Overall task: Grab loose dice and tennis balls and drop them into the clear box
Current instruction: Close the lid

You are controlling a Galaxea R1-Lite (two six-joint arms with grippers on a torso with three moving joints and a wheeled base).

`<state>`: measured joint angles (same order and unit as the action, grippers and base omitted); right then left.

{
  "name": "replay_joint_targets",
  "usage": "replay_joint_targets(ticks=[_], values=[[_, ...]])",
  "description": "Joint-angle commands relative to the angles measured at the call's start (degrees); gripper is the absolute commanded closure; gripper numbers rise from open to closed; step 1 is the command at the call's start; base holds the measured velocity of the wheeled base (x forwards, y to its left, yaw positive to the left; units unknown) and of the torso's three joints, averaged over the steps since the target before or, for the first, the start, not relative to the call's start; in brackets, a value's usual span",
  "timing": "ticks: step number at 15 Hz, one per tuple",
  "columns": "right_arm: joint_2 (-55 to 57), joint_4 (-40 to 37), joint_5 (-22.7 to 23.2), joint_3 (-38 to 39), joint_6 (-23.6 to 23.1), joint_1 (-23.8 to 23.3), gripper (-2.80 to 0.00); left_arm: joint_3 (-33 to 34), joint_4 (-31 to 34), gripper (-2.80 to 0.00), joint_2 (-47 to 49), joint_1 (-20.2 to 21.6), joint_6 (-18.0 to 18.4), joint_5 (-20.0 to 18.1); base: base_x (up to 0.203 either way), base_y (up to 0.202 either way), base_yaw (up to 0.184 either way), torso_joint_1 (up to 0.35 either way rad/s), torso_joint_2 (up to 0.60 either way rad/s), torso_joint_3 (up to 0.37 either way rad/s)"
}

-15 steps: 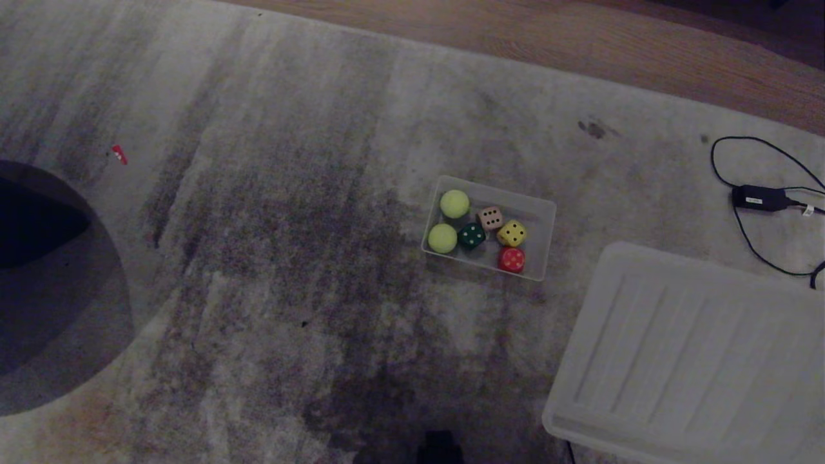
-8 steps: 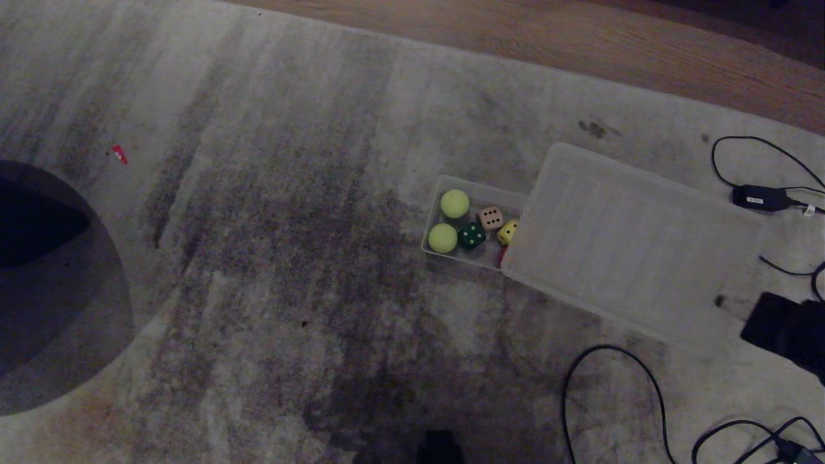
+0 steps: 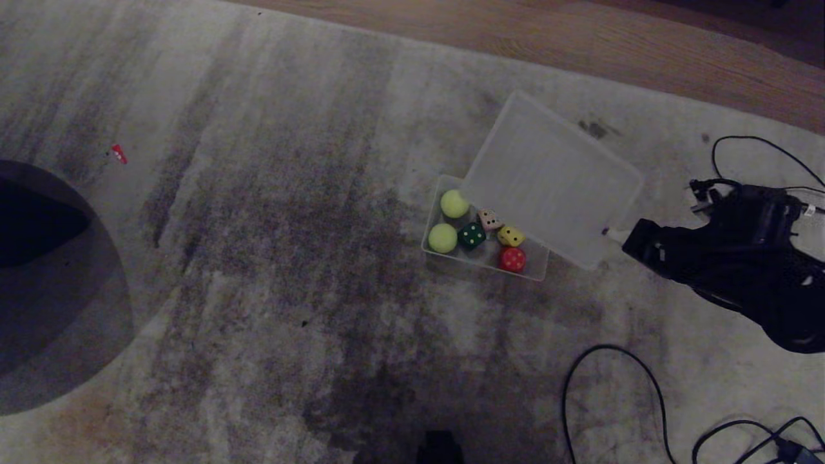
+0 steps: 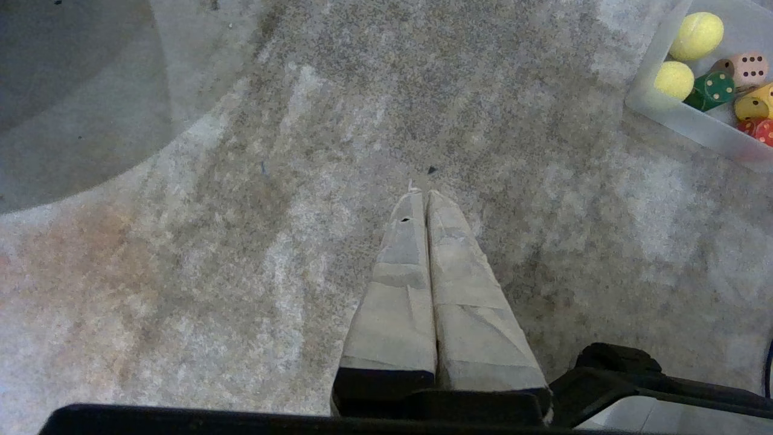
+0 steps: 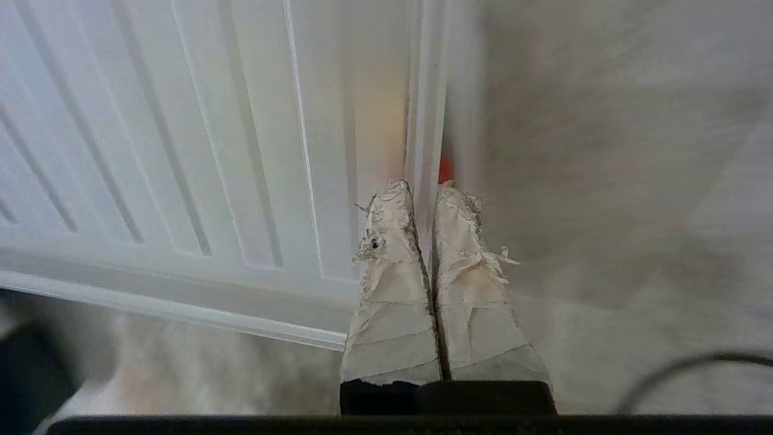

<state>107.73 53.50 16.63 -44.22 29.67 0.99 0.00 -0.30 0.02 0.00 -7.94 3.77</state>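
We are holding the ribbed lid (image 3: pixel 551 177) by its edge in our right gripper (image 3: pixel 612 234), jaws clamped, above the clear box (image 3: pixel 538 265); left gripper (image 4: pixel 421 194) jaws are resting together.

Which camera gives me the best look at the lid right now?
Head view: the whole lid shows, tilted over the box, its edge pinched by the right gripper. Right wrist view shows only ribbed close-up; left wrist view, none.
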Motion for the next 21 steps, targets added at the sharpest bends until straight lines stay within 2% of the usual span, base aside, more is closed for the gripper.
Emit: replay_joint_targets(ticks=[1,4,8,11,12,15,21], values=[[8.1,0.3,3.4,-4.1,0.6,0.6,0.0,0.1,0.0,0.0,0.1,0.1,-0.1,0.1,0.0,0.0,0.0,0.0,0.0,0.0],[11.6,-2.3,6.0,-9.0,0.7,2.0,0.0,0.1,0.0,0.0,0.1,0.0,-0.1,0.1,0.0,0.0,0.0,0.0,0.0,0.0],[13.0,-12.9,6.2,-14.8,-1.8,2.5,0.0,0.1,0.0,0.0,0.1,0.0,-0.1,0.0,0.0,0.0,0.0,0.0,0.0,0.0],[15.7,-14.8,6.3,-19.5,-2.8,2.4,0.0,0.1,0.0,0.0,0.1,0.0,-0.1,0.1,0.0,0.0,0.0,0.0,0.0,0.0],[16.5,-17.0,6.3,-20.9,-4.2,2.4,0.0,0.1,0.0,0.0,0.1,0.0,-0.1,0.1,0.0,0.0,0.0,0.0,0.0,0.0],[18.4,-20.1,6.8,-21.7,-12.5,1.3,0.0,0.1,0.0,0.0,0.1,0.0,-0.1,0.0,0.0,0.0,0.0,0.0,0.0,0.0],[20.8,-20.2,7.2,-25.4,-16.0,-0.7,0.0,0.1,0.0,0.0,0.1,0.1,-0.1,0.0,0.0,0.0,0.0,0.0,0.0,0.0]])
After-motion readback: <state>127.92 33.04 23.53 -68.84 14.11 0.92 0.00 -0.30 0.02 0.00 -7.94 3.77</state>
